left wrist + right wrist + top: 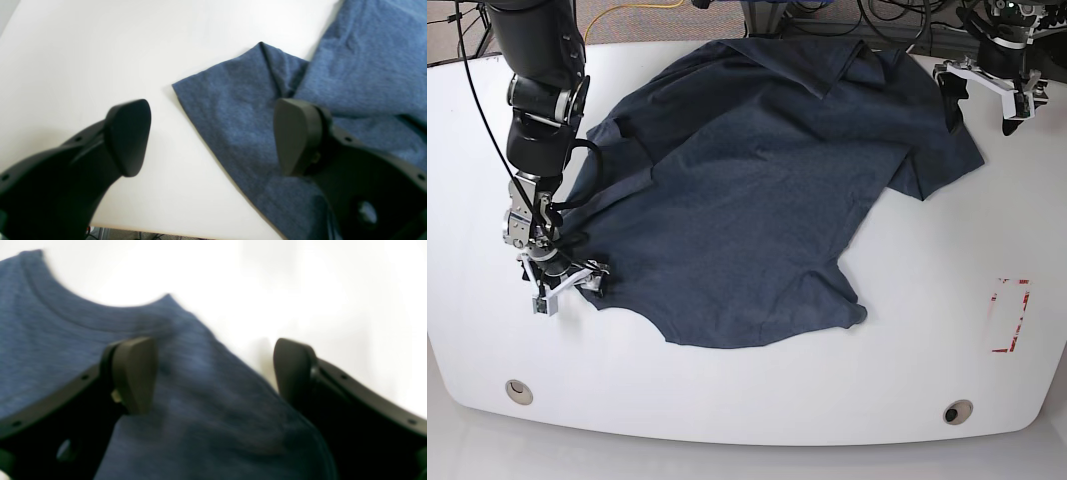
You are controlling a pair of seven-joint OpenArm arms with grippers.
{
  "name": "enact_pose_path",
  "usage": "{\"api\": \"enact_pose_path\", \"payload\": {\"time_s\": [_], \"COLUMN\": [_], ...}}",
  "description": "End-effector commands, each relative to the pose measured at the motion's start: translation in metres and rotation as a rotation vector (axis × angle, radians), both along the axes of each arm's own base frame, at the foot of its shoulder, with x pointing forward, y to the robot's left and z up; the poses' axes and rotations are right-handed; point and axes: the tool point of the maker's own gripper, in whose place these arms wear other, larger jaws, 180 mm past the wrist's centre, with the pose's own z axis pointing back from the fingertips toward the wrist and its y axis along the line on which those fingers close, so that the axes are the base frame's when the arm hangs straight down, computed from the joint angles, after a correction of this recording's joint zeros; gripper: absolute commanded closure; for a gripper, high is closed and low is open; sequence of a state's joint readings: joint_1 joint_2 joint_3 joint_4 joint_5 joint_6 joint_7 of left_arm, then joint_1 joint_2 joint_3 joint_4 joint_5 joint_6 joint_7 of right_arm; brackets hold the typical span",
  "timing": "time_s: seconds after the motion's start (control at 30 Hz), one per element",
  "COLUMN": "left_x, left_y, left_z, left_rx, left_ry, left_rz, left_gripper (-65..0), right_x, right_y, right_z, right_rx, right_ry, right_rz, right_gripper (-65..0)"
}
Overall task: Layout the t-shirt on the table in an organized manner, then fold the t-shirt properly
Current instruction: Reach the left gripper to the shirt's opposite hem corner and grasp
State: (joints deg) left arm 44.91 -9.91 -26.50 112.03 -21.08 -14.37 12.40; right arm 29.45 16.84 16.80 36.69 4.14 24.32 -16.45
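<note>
The dark navy t-shirt [757, 190] lies crumpled and askew across the white table [747, 410], with folds along its far edge. My right gripper [567, 287] stands open low at the shirt's near-left edge. In the right wrist view that gripper [213, 373] straddles the cloth just below the neckline [83, 316], with nothing pinched. My left gripper [980, 105] hangs open above the shirt's far-right corner. In the left wrist view it [213, 136] is spread wide over a pointed flap of the t-shirt [233, 110], one finger [128, 136] over bare table.
A red-outlined rectangle mark [1010, 315] sits at the right of the table. Two round metal grommets [519, 390] [957, 411] lie near the front edge. Cables [897, 25] run behind the far edge. The table edge [150, 231] shows low in the left wrist view.
</note>
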Motion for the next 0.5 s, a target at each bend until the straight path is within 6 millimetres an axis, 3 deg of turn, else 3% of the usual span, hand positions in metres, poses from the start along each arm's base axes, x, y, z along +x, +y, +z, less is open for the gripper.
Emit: {"api": "enact_pose_path", "payload": {"time_s": [0.0,0.23,0.3,0.47], "left_x": [0.003,0.006,0.009,0.012], "left_y": [0.002,0.020,0.028,0.052], "left_z": [0.010,0.012,0.013,0.012], "left_rx": [0.008,0.035,0.037,0.009], "left_ry": [-0.036,-0.012,0.001,0.046], "left_rz": [-0.004,0.041,0.064,0.147], "left_gripper": [-54.6,-54.6,-54.6,-54.7], "right_x": [0.010,0.010,0.009,0.004], "right_y": [0.010,0.022,0.022,0.023], "right_z": [0.011,0.008,0.008,0.001], "right_rx": [0.017,0.035,0.035,0.038], "right_ry": [-0.027,-0.026,-0.025,-0.011], "right_rz": [0.031,0.053,0.053,0.055], "right_gripper": [-51.8,-49.0,-43.8,-21.1]}}
